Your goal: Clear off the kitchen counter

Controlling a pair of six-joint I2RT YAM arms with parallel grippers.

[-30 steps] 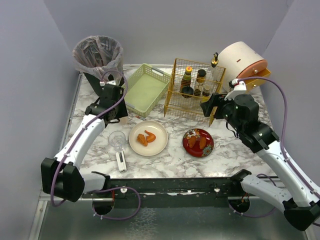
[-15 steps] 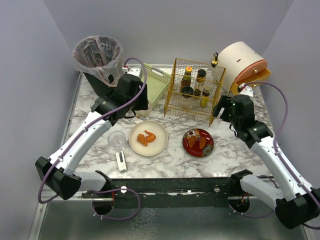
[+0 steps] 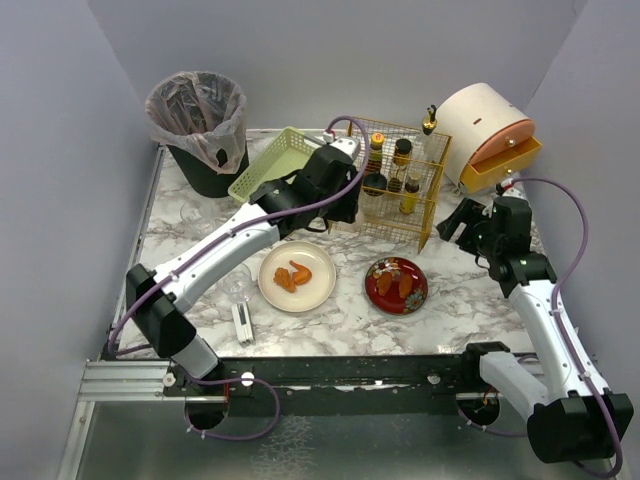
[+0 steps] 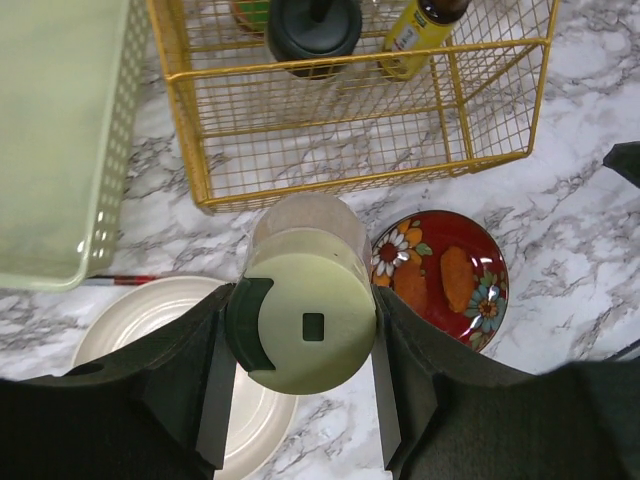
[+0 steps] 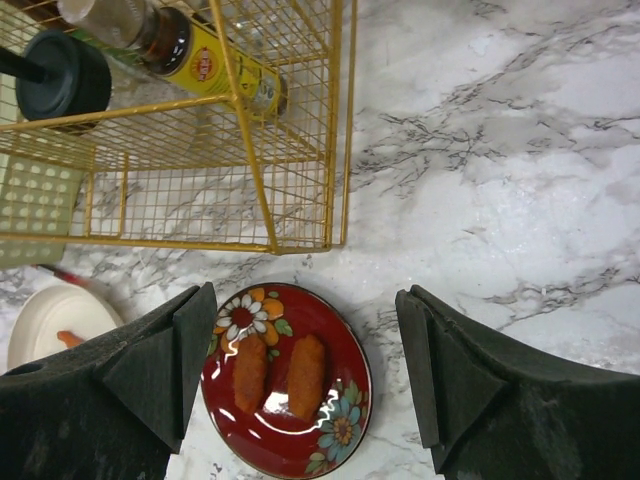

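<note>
- The counter (image 3: 450, 310) lies under both arms. Near the front, a white plate (image 3: 297, 277) and a red plate (image 3: 396, 285) with food wait on it.
- The right gripper (image 5: 305, 295) has backed off from the rack (image 3: 392, 190), jaws wide and empty.
- The left gripper (image 4: 305, 300) swung over from the bin (image 3: 197, 120). It squeezes a jar (image 4: 305, 340) just before the rack, so the jar likely goes in there next.

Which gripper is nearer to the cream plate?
Left. The left gripper, holding a jar, hovers just beyond the cream plate's far edge; the right gripper hovers open past the red plate.
</note>
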